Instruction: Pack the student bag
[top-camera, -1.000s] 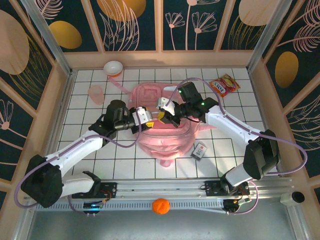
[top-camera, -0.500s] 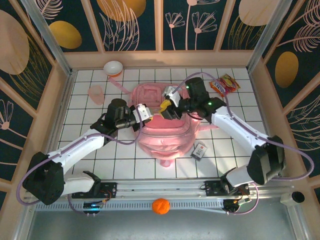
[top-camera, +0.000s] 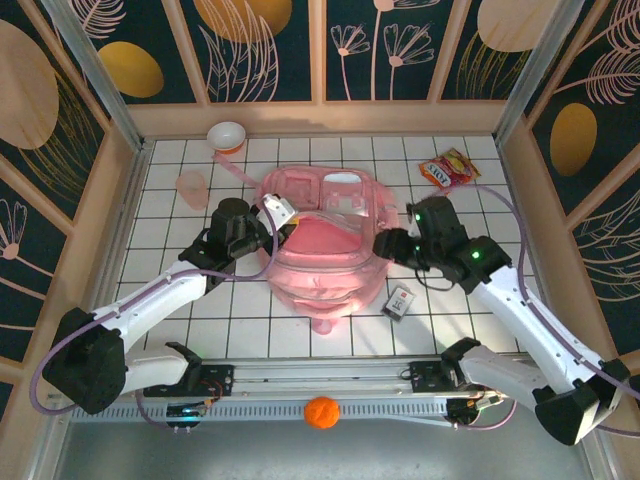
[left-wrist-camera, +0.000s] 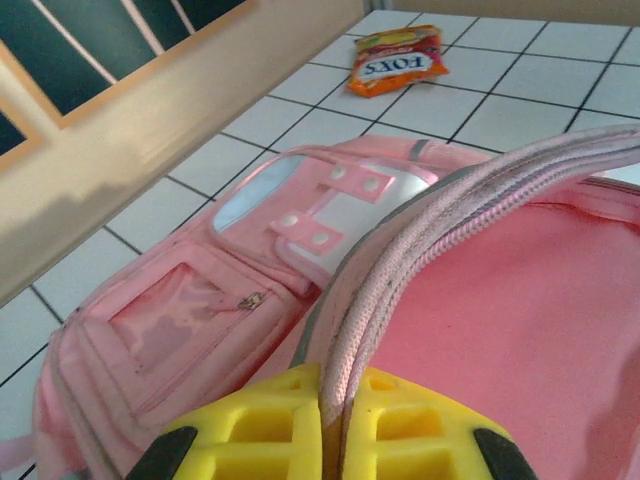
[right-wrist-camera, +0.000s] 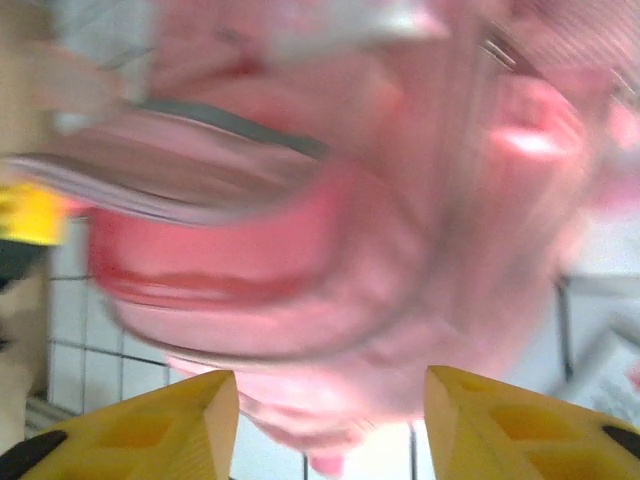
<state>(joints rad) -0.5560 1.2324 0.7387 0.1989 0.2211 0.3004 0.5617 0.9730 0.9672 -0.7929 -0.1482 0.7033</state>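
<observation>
The student bag (top-camera: 322, 262) lies in the middle of the tiled table, a big pink backpack with its main compartment gaping. My left gripper (top-camera: 283, 221) is shut on the bag's zipper rim at the left of the opening. In the left wrist view the yellow fingers (left-wrist-camera: 270, 420) pinch that rim, with the left gripper (left-wrist-camera: 336, 388) clamped tight and the bag's front pockets (left-wrist-camera: 200, 310) beyond. My right gripper (top-camera: 384, 244) hovers open beside the bag's right side, holding nothing. The right wrist view is blurred: the right gripper (right-wrist-camera: 330, 405) stands wide before the bag (right-wrist-camera: 330, 230).
A FOXS snack packet (top-camera: 447, 168) lies at the back right, also seen as the packet (left-wrist-camera: 397, 60). A small box (top-camera: 400, 300) sits by the bag's front right. A white bowl (top-camera: 228, 135) and pink cup (top-camera: 191, 185) stand back left. An orange ball (top-camera: 320, 411) rests beyond the rail.
My left gripper has shut on the bag's rim. My right gripper let go over the bag's opening, opened, and drew back to the right side of the bag.
</observation>
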